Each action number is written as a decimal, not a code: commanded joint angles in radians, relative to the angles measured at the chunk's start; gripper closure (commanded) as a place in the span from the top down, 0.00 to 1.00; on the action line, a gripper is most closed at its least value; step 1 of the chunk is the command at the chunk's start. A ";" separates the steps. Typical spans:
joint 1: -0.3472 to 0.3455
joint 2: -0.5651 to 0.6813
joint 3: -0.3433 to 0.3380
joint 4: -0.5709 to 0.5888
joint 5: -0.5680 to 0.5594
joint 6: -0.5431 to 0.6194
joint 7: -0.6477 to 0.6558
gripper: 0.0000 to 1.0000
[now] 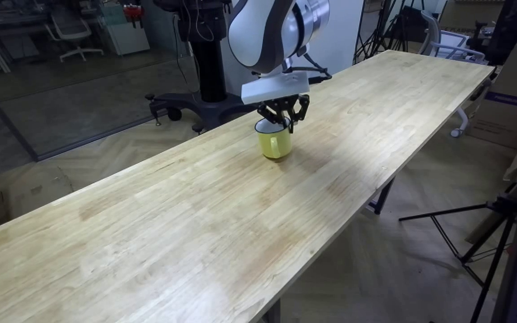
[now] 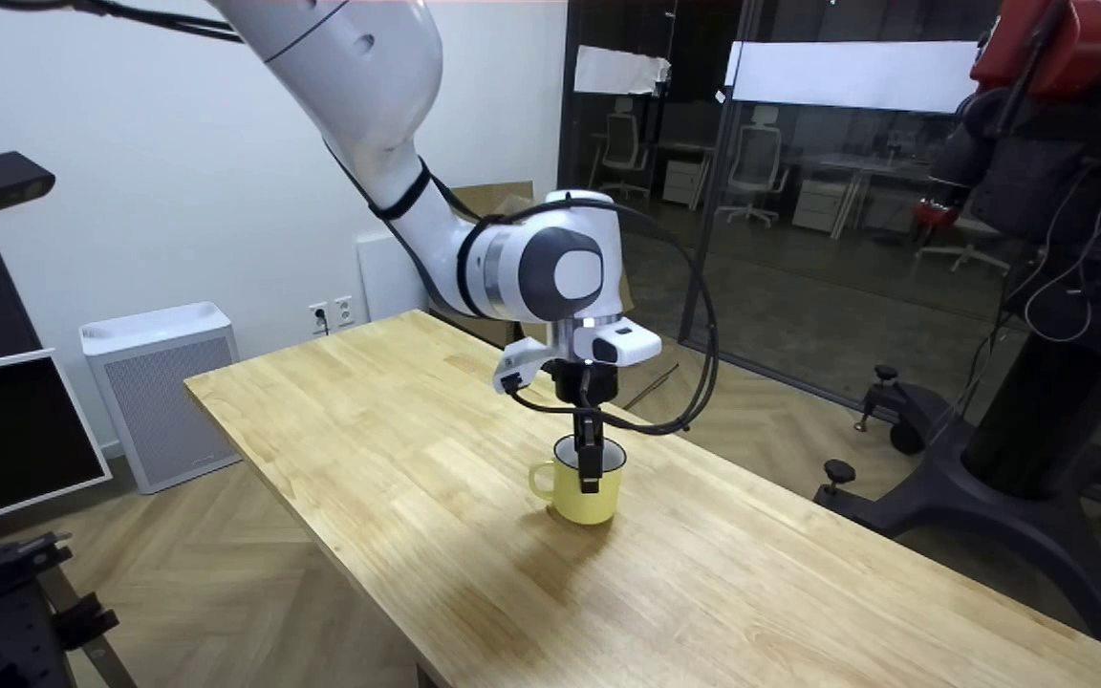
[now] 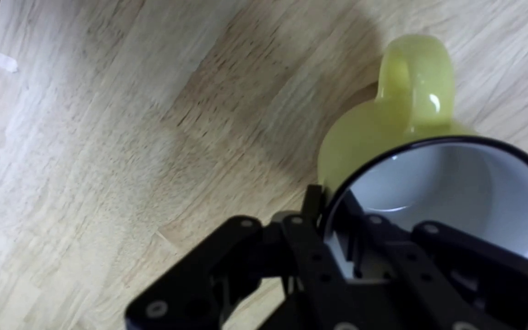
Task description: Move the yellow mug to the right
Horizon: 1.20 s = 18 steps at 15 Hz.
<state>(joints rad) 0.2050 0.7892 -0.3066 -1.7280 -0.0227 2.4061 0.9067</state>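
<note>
Astride the wall of the yellow mug, I see the claw clamped tight, one finger inside, one outside, the handle jutting clear.

My gripper is black; my arm is white with dark grey sections. The mug is yellow, handle included, white inside and black at the rim. Brown grain streaks the pale tan wooden table; beyond its corner, the air purifier is white and grey, the floor brown herringbone.
</note>
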 commanded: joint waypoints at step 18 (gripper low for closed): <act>-0.083 0.043 0.037 0.052 -0.021 0.003 0.080 0.03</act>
<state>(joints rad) 0.1472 0.8010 -0.2823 -1.6987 -0.0247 2.3868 0.9822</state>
